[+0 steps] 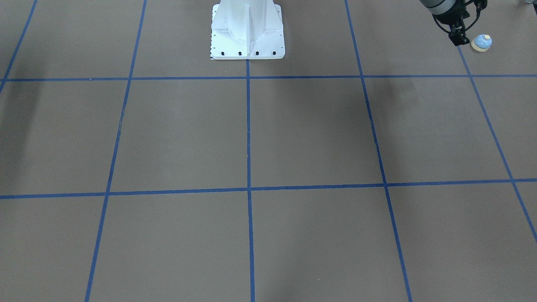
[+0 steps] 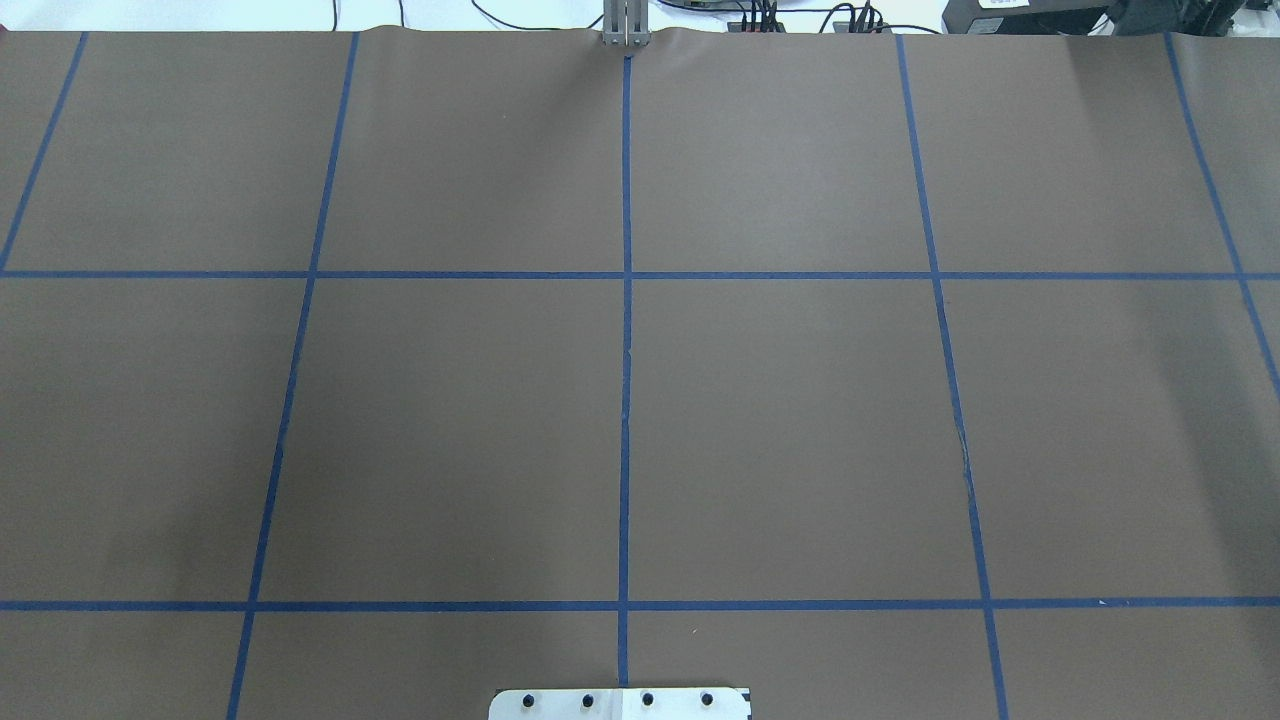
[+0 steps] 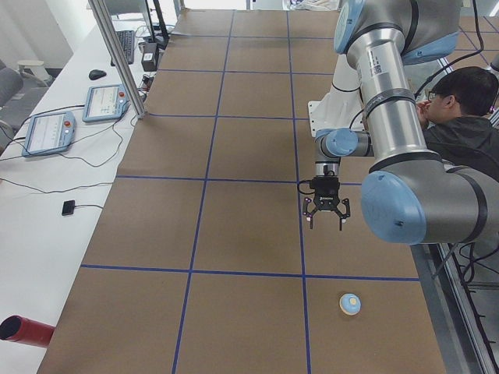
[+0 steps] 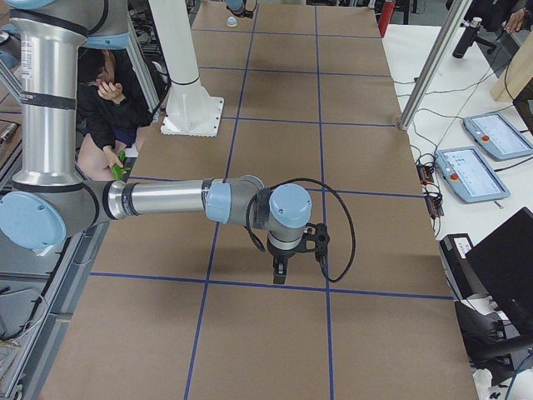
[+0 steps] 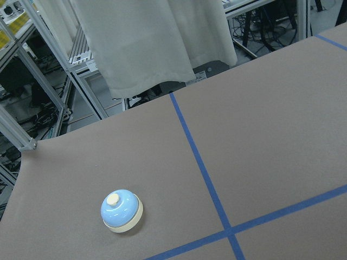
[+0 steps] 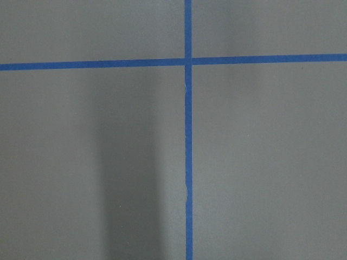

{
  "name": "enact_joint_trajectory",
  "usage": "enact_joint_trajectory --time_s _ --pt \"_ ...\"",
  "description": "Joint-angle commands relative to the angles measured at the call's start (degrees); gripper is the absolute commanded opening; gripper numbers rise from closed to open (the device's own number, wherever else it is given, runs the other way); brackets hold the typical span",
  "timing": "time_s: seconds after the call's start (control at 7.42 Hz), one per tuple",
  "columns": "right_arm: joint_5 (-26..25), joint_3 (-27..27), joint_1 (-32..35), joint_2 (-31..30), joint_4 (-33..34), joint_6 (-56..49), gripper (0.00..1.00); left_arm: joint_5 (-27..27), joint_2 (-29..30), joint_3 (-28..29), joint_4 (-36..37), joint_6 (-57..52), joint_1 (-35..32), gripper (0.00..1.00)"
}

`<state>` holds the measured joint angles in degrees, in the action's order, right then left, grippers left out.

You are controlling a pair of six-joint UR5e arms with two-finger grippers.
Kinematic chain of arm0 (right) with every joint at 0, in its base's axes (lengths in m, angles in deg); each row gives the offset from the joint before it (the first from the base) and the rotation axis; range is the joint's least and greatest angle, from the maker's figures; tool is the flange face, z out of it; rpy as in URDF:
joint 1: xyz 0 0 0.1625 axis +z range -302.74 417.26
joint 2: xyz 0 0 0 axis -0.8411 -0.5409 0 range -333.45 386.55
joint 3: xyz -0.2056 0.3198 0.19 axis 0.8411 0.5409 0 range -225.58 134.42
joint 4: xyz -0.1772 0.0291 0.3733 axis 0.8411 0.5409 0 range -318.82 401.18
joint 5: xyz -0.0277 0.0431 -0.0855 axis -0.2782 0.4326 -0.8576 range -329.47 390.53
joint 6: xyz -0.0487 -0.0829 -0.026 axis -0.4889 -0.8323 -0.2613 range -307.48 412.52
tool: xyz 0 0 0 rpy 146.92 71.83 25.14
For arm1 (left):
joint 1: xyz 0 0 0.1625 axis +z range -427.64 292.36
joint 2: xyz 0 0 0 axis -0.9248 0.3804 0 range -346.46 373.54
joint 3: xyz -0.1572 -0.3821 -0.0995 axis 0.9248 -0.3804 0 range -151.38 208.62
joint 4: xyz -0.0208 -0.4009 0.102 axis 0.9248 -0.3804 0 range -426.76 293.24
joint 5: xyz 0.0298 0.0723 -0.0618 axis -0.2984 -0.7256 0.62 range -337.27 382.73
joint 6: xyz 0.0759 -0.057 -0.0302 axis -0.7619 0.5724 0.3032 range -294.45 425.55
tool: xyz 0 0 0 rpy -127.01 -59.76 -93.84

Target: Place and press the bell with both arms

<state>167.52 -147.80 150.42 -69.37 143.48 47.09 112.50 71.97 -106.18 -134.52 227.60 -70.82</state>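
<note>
The light-blue bell (image 1: 481,42) with its cream button stands upright on the brown table near the robot's left end. It also shows in the left wrist view (image 5: 121,210), the exterior left view (image 3: 350,303) and far off in the exterior right view (image 4: 232,21). My left gripper (image 3: 326,224) hangs above the table, apart from the bell, with its fingers spread and empty. In the front-facing view the left gripper (image 1: 458,38) is just beside the bell. My right gripper (image 4: 280,275) points down over a blue line. It is open.
The white pedestal base (image 1: 247,33) stands at the robot's edge. Blue tape lines grid the brown table (image 2: 780,420). A seated operator (image 3: 468,109) is behind the robot. Teach pendants (image 3: 47,132) and a red cylinder (image 3: 23,331) lie on the white side bench.
</note>
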Motion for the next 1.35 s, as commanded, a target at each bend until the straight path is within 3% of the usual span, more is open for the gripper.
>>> enact_joint_trajectory --time_s 0.0,0.54,0.81,1.21 --pt "-0.5 0.0 0.0 0.0 0.0 0.0 1.00 0.4 -0.9 4.7 -4.3 14.7 10.8 1.00" --pt "-0.6 -0.3 0.0 0.1 -0.1 0.0 1.00 0.5 -3.8 14.1 -14.6 26.1 20.1 1.00" --pt "-0.6 -0.3 0.0 0.1 -0.9 0.0 1.00 0.5 -7.2 16.8 -19.3 28.0 21.9 1.00" --pt "-0.7 -0.8 0.0 -0.1 -0.9 0.1 1.00 0.5 -7.1 21.9 -23.7 31.2 23.6 1.00"
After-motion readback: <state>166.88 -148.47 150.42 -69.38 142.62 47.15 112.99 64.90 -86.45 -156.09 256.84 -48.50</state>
